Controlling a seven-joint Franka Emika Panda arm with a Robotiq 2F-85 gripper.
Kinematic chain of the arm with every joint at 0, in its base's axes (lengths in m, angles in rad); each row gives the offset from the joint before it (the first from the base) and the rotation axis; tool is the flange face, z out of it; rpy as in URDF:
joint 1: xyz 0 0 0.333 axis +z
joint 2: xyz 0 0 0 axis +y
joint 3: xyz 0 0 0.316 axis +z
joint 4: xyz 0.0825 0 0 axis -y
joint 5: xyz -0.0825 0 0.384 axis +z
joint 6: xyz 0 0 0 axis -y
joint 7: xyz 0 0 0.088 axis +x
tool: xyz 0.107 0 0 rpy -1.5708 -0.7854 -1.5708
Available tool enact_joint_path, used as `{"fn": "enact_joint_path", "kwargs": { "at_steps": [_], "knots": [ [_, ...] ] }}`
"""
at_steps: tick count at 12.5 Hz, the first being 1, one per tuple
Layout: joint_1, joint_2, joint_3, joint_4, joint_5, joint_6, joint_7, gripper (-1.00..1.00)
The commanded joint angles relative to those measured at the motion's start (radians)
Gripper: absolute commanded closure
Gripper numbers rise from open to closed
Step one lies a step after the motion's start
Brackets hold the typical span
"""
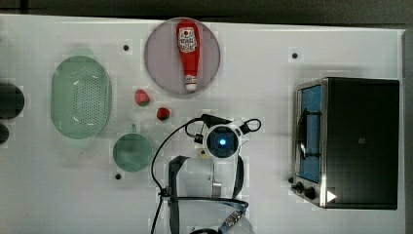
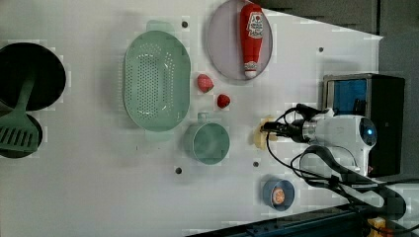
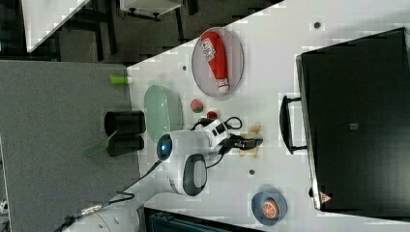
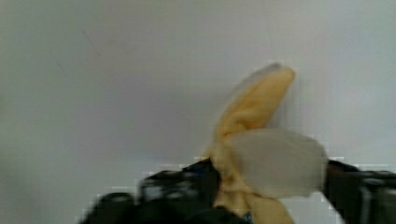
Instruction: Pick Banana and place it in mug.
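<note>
Close against the wrist view's lens, the banana sits between the dark fingers of the gripper, a soft-looking, matte toy with peeled yellow flaps and a pale cream core; the fingers appear clamped on it, though blur leaves actual contact a little uncertain. From the top view, the arm's white wrist covers the fruit, while the mug, round, smooth and teal with a stub handle, stands empty at the top view's left of the arm, below the two red strawberries. From the left view, the banana lies on the white table at the gripper tip, near the mug but apart from it, with the perforated oval colander beyond. From the right view, the banana spreads its peel flaps around the black fingertips, low on the table. By my judgement the grasp is being made; lifting, carrying and dropping into the mug all remain.
</note>
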Motion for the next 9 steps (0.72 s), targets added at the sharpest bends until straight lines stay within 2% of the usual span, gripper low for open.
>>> {"fn": "enact_joint_path", "kwargs": {
  "at_steps": [1,2,5,9],
  "knots": [
    [-0.008,-0.016,-0.004,0.012,0.004,0.001,-0.036,0.25],
    [-0.009,-0.029,-0.006,0.012,0.004,-0.001,-0.036,0.45],
    [-0.01,-0.117,-0.01,0.011,0.004,-0.039,-0.036,0.45],
    [-0.01,-0.336,-0.017,0.028,0.005,-0.287,-0.036,0.45]
  ]
}}
